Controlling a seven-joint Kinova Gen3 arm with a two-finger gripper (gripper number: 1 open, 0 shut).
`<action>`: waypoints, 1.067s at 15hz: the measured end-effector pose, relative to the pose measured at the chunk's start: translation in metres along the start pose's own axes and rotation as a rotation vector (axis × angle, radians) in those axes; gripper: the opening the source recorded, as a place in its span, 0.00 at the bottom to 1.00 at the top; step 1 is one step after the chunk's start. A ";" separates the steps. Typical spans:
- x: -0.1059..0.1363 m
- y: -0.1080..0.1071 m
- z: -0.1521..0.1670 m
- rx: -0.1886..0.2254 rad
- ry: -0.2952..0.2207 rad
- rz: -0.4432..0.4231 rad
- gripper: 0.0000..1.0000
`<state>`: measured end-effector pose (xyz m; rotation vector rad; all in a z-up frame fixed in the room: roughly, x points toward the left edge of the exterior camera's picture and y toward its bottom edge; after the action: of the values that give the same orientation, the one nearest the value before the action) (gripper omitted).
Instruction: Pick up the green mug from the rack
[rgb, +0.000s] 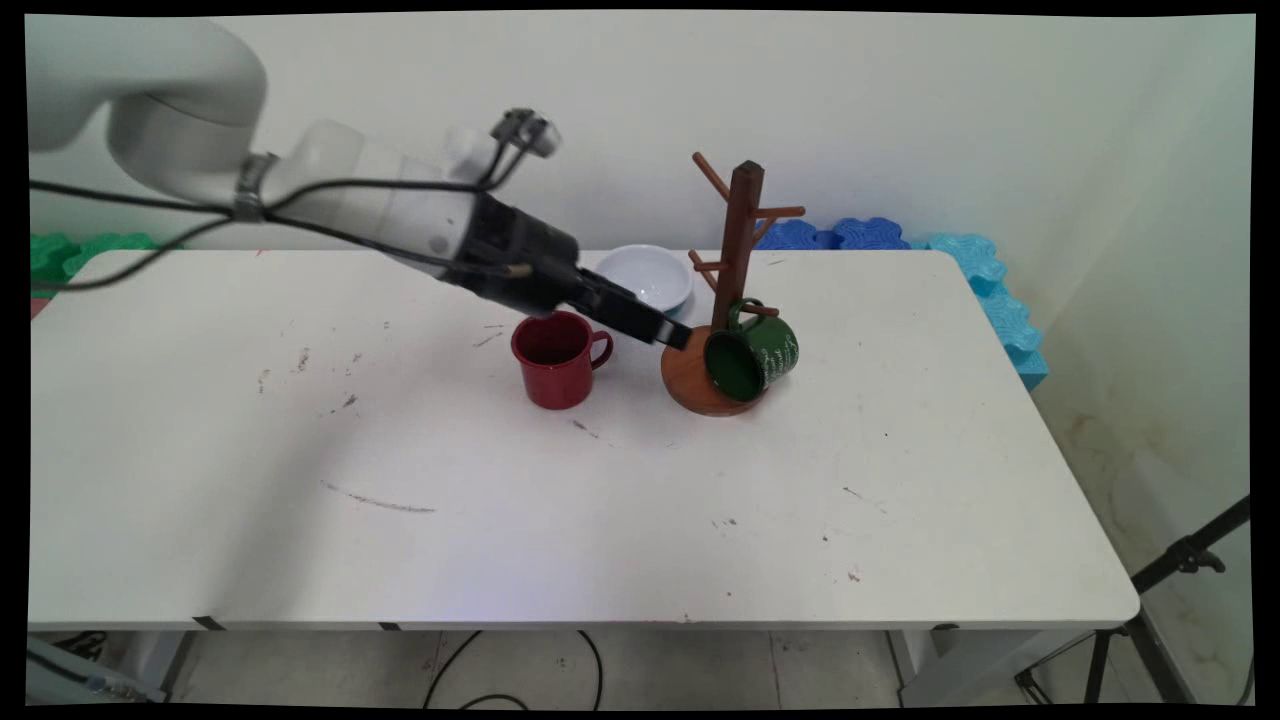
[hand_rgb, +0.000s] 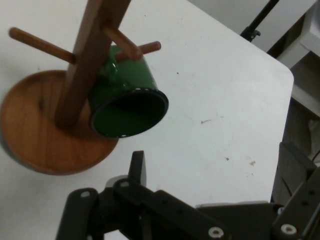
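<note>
A green mug is seen hung by its handle on a low peg of the wooden mug tree. The gripper, spread apart and empty, is beside its base. A red mug stands on the table.

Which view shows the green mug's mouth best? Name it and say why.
The hand view: the green mug is close, its dark rim and inside turned toward the camera, hanging tilted from a peg of the wooden mug tree. The main view shows the same mug smaller, beside the hand.
</note>
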<state>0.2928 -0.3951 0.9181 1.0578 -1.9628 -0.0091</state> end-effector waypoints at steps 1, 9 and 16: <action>-0.002 0.004 0.007 0.007 0.003 -0.006 1.00; -0.028 0.025 0.065 0.046 0.059 -0.022 1.00; -0.036 0.028 0.077 0.037 0.108 -0.034 1.00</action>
<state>0.2295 -0.3814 0.8566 1.0929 -1.8544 0.0647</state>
